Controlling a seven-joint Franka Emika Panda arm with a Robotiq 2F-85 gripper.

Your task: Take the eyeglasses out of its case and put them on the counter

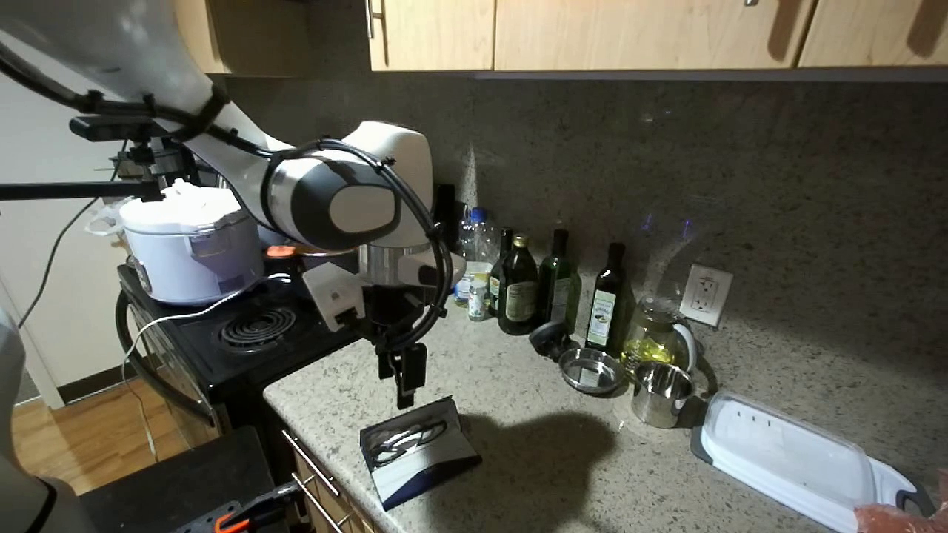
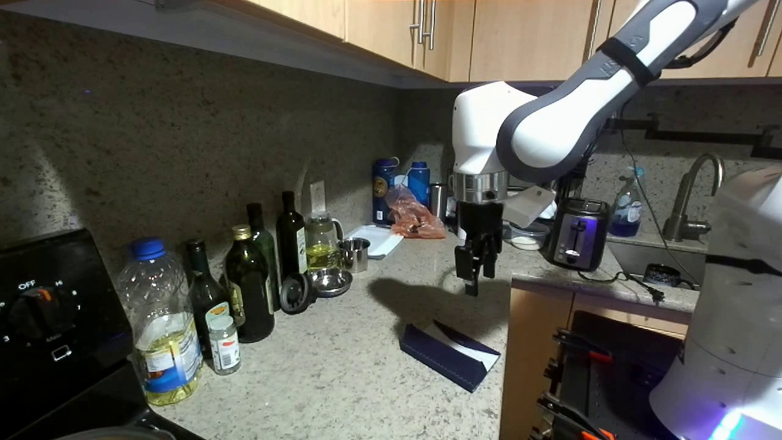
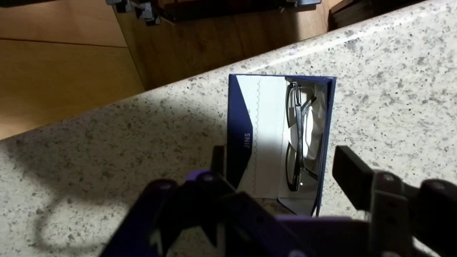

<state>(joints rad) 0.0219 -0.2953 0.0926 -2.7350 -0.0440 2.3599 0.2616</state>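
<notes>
The case [image 1: 429, 474] lies open on the speckled counter [image 1: 518, 355] near its front edge. It is dark blue to black with a white lining and JINS lettering in the wrist view [image 3: 267, 125]. The eyeglasses [image 3: 299, 135], dark-framed and folded, lie inside the case, along its right side in the wrist view. They also show in an exterior view [image 1: 407, 442]; in the exterior view where the case [image 2: 449, 360] turns its back, they are hidden. My gripper [image 1: 404, 381] is open and empty above the case, its fingers [image 3: 284, 166] apart with the case between them in the wrist view.
Several bottles [image 1: 521, 289], a jug [image 1: 655, 344], a metal cup [image 1: 661, 392] and a shallow metal bowl [image 1: 591, 370] stand along the back wall. A white tray [image 1: 785, 459] lies at the right. A black stove [image 1: 259, 326] adjoins the counter. The counter's front edge [image 3: 228, 69] is close to the case.
</notes>
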